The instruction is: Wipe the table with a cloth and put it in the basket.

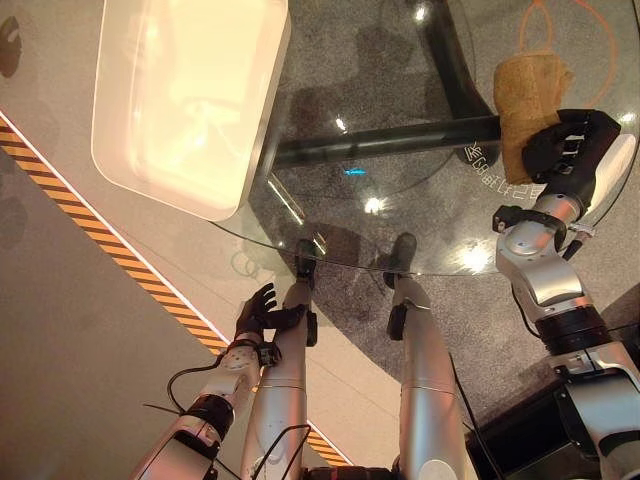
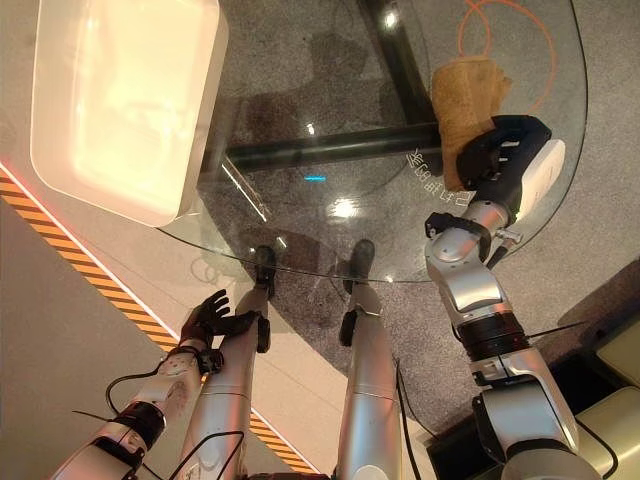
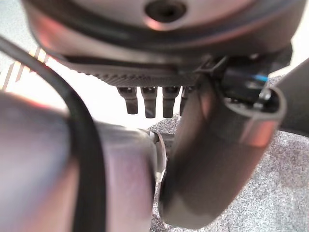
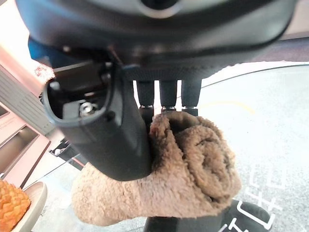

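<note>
A tan terry cloth [image 1: 530,95] [image 2: 465,100] lies bunched on the right side of the round glass table [image 1: 400,220]. My right hand [image 1: 570,145] [image 2: 505,155] grips its near end. In the right wrist view the thumb [image 4: 111,130] and fingers curl round the rolled cloth [image 4: 193,164], shut on it. The white rectangular basket [image 1: 150,180] [image 2: 100,190] stands at the table's left side, far from the cloth. My left hand [image 1: 262,315] [image 2: 210,320] hangs low beside the table's near edge with relaxed fingers [image 3: 147,101], holding nothing.
A dark table beam [image 1: 380,140] runs under the glass. Orange-and-black floor tape [image 1: 100,220] crosses diagonally on the left. An orange cable loop [image 1: 570,20] lies beyond the cloth. A dark box [image 1: 520,430] sits at lower right.
</note>
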`<state>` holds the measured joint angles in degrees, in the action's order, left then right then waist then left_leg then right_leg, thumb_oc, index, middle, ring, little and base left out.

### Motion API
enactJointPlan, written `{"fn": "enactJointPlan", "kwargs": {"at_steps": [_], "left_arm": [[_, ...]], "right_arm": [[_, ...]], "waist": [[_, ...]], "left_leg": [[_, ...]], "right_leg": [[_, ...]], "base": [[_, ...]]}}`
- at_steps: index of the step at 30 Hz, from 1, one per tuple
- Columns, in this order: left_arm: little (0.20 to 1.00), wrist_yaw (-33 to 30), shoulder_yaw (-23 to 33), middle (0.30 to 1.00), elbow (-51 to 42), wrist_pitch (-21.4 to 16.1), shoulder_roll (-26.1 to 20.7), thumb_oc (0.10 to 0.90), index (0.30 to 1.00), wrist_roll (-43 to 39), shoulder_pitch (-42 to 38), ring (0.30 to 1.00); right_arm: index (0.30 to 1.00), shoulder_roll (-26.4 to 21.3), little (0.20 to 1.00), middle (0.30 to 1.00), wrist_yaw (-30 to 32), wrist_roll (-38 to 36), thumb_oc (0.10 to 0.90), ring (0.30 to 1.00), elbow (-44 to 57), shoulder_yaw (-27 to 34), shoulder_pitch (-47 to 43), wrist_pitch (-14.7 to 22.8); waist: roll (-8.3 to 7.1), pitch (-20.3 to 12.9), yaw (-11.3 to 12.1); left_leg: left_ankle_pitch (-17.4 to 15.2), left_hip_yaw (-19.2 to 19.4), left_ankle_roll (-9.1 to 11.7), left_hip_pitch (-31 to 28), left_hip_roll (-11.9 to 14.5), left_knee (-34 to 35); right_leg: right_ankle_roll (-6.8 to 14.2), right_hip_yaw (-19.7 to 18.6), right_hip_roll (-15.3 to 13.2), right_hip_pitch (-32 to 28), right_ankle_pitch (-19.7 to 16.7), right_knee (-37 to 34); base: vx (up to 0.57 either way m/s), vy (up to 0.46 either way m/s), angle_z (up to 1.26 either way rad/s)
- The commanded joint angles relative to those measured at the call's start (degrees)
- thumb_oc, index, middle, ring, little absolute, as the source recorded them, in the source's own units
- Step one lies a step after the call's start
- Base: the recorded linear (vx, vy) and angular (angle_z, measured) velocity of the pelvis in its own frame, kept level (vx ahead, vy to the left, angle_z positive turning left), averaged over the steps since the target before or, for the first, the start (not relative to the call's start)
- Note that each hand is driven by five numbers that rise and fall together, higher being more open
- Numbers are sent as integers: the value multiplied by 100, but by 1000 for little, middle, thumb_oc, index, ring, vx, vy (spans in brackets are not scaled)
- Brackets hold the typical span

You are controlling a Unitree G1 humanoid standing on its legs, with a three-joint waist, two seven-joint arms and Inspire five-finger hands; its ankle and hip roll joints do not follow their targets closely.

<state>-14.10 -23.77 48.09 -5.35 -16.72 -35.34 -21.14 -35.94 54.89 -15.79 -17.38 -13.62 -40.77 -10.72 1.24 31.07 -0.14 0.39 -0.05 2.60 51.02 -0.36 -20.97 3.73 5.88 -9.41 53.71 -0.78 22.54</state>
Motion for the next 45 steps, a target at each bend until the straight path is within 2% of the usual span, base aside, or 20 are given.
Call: {"fn": "enactJointPlan", "kwargs": {"at_steps": [1,7,13,17,21,26,41,45], "left_arm": [[900,-11,136,900,-144,100,107,800,900,9,981,900],[900,-19,258,900,-188,105,86,800,900,48,996,900],[900,-39,275,900,-272,52,156,800,900,86,1023,900],[900,-35,268,900,-284,-11,203,800,900,82,975,900],[900,-79,220,900,-306,16,267,800,900,107,884,900],[900,-46,185,900,-290,70,279,800,900,124,859,900],[900,-59,38,900,-201,115,362,800,900,140,685,900],[900,-85,12,900,-195,135,370,800,900,133,593,900]], "right_arm": [[300,-495,200,300,-68,514,100,300,875,402,51,427],[300,-316,200,300,-1008,684,100,300,1338,177,288,300],[300,67,200,300,-1889,707,100,300,1702,-139,448,530],[300,254,200,300,-2172,760,100,300,1795,-318,374,582],[300,474,200,300,-2537,972,100,300,2038,-647,202,405],[300,595,200,300,-2793,1066,100,300,2240,-1002,47,168],[300,947,200,300,-3373,1282,100,300,2088,-1810,-303,-3],[300,971,200,300,-3292,1233,100,300,1962,-1995,-419,-58]], "waist": [[114,-128,-12],[83,-128,-32],[80,-128,-23],[85,-128,-8],[108,-128,25],[132,-128,71],[184,-128,170],[191,-128,190]], "left_leg": [[-201,358,-227,107,-386,-183],[-185,362,-231,146,-388,-188],[-172,381,-233,173,-386,-199],[-175,385,-232,170,-391,-198],[-171,385,-236,175,-401,-204],[-149,372,-233,178,-415,-200],[-133,347,-232,197,-455,-233],[-112,351,-225,182,-459,-223]], "right_leg": [[96,1,502,-76,-342,-443],[98,14,499,-20,-335,-414],[94,22,482,11,-325,-387],[88,32,478,13,-310,-373],[82,37,470,21,-291,-345],[71,68,453,15,-286,-341],[71,119,396,32,-294,-324],[73,133,391,25,-296,-318]], "base": [[0,0,0],[0,0,0],[0,0,0],[0,0,0],[0,0,0],[3,8,2],[4,7,5],[0,0,0]]}}
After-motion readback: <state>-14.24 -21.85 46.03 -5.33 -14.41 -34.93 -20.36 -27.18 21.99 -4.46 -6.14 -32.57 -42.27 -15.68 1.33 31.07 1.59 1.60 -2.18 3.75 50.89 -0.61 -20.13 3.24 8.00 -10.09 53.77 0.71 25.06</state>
